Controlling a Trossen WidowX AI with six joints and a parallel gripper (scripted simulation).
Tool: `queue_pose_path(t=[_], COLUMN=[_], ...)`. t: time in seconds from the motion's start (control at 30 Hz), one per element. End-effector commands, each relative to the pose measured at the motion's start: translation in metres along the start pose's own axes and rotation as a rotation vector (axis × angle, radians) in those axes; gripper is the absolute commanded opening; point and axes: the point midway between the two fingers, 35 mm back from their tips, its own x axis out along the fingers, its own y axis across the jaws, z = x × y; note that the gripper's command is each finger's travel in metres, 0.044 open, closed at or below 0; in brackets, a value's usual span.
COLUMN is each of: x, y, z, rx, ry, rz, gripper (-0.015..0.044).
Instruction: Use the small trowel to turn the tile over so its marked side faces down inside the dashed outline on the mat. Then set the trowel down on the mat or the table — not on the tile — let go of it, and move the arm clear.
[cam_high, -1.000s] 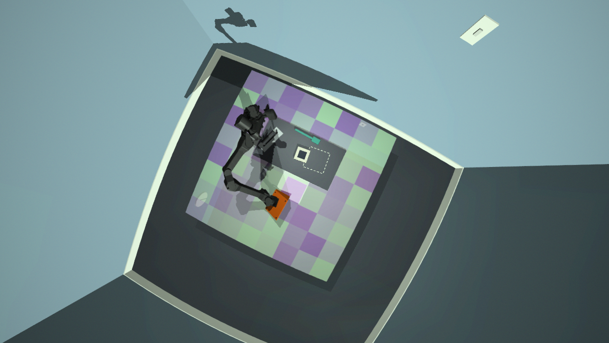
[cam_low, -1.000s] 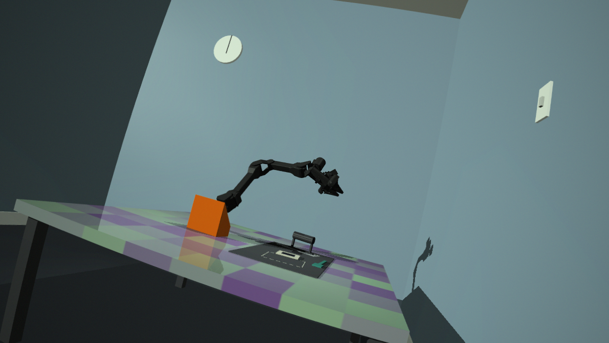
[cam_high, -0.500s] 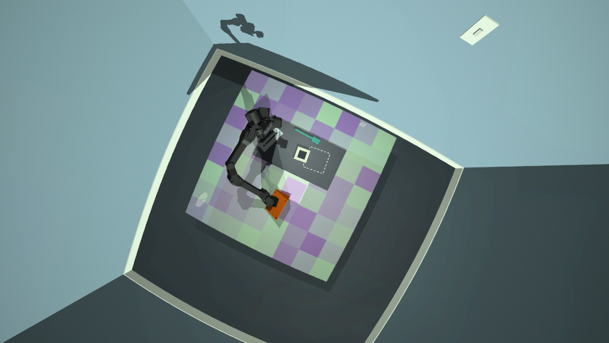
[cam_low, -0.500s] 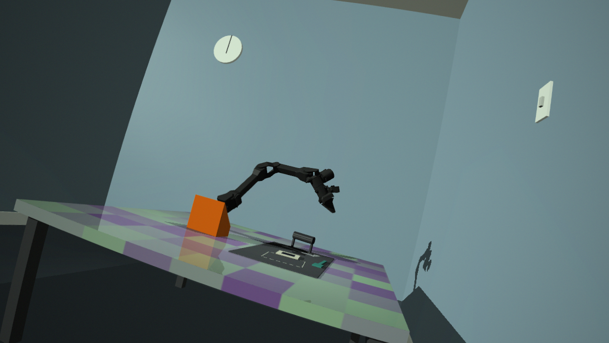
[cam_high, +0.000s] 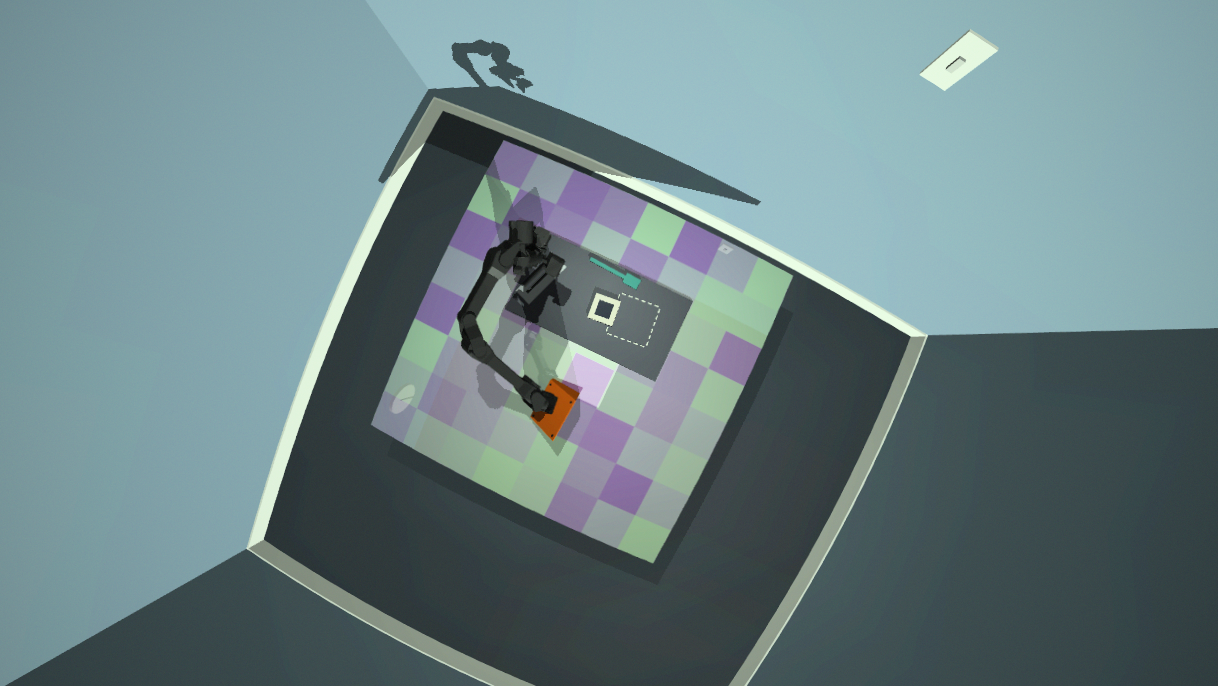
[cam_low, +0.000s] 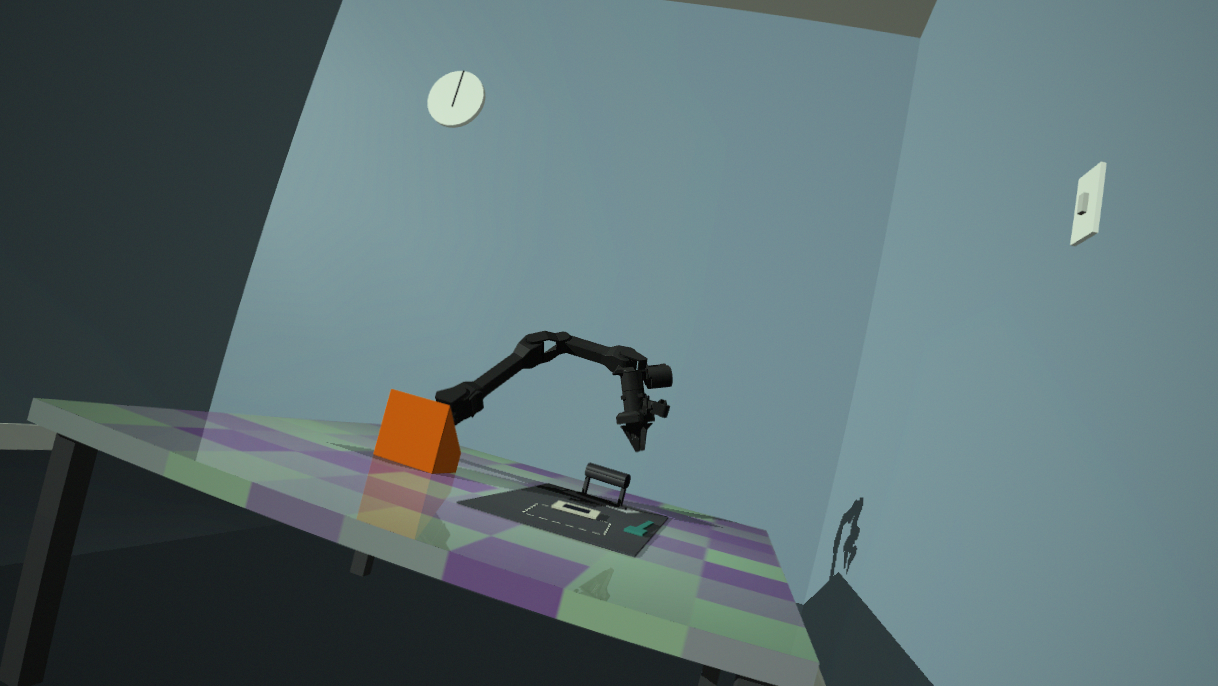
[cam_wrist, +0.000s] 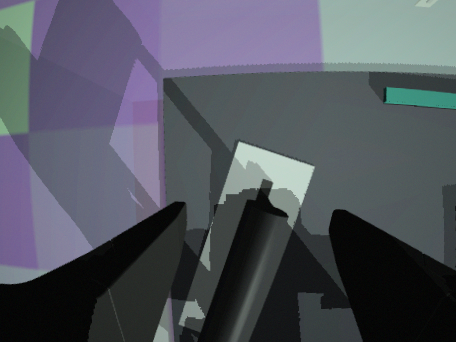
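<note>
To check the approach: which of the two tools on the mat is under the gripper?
The dark-handled tool on its pale plate, directly below the open gripper; the teal tool lies aside.

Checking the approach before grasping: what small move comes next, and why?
Probably lower straight down: the open gripper hangs above the dark handle, which sits framed between its fingers in the wrist view, not yet reached.

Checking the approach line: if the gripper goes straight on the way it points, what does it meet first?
Most likely the dark handle bar standing on its pale plate: it lies between the open gripper fingers, below. Depth is unclear.
</note>
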Motion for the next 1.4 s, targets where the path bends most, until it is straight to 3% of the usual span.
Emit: queue_pose_path(t=[0.0,0.3,1.37], x=[0.011,0.020,0.058], y=[-0.002,-0.002,-0.003], z=[-0.021,-0.063,-0.075], rx=[0.090,0.254,0.257], ry=[0.117,0.333,0.348], rz=[-0.028,-0.102,-0.102], gripper=[0.0270,0.0270,0.0270])
